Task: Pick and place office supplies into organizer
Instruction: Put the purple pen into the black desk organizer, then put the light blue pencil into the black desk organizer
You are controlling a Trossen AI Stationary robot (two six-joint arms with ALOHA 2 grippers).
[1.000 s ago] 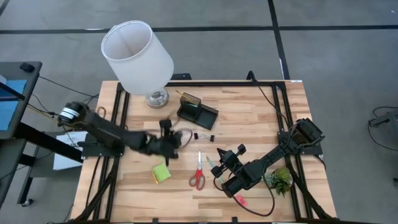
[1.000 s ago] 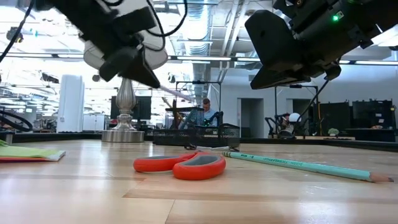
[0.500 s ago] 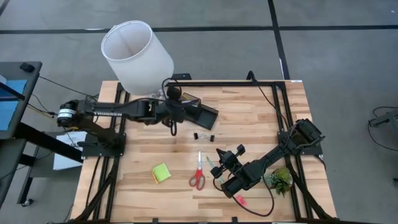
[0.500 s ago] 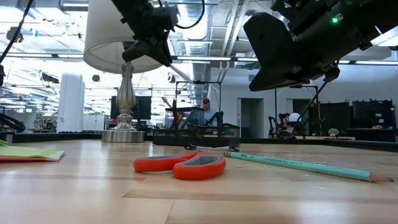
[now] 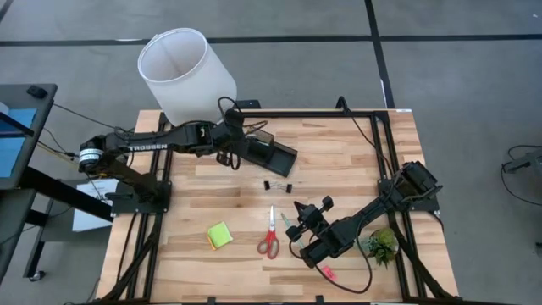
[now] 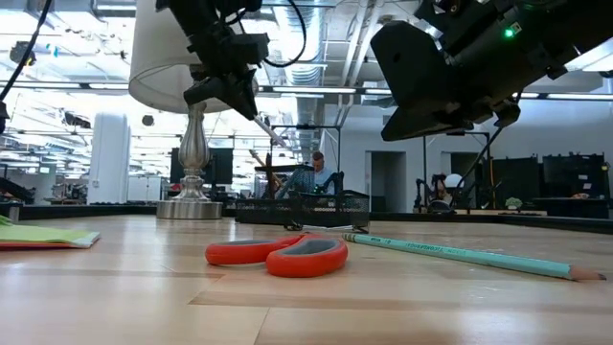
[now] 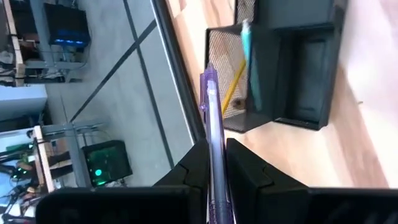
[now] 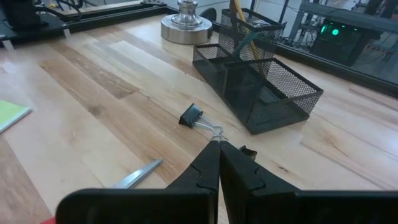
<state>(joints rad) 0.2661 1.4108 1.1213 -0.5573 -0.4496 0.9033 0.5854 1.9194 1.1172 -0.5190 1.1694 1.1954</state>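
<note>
My left gripper (image 5: 230,151) hangs over the table's far left part, next to the black mesh organizer (image 5: 269,152), and is shut on a purple pen (image 7: 210,106). The organizer's cup (image 7: 239,68) holds a yellow pencil and a teal pen. On the table lie the red-handled scissors (image 5: 270,235), a lime-green sticky-note pad (image 5: 220,235), a teal pencil (image 6: 460,255), black clips (image 5: 277,185) and a pink piece (image 5: 328,273). My right gripper (image 8: 219,146) is shut and hovers over the teal pencil, pointing at a clip (image 8: 191,116). My left gripper pinches the purple pen's shaft (image 7: 215,163) between its two fingers. The pen lies along the fingers and sticks out past their tips toward the organizer's cup. It is lifted clear of the table and slants downward (image 6: 271,129).
A lamp with a white shade (image 5: 186,76) and metal foot (image 8: 186,26) stands at the far left, close to the left of the organizer. A small green plant (image 5: 383,244) sits at the right edge. Bare wood shows in the middle and at the near left.
My left gripper has gone up and toward the table's far edge, from beside the sticky-note pad to the organizer, and has rolled about its own axis. The purple pen has travelled with it, clear of the table. My right arm has kept still.
</note>
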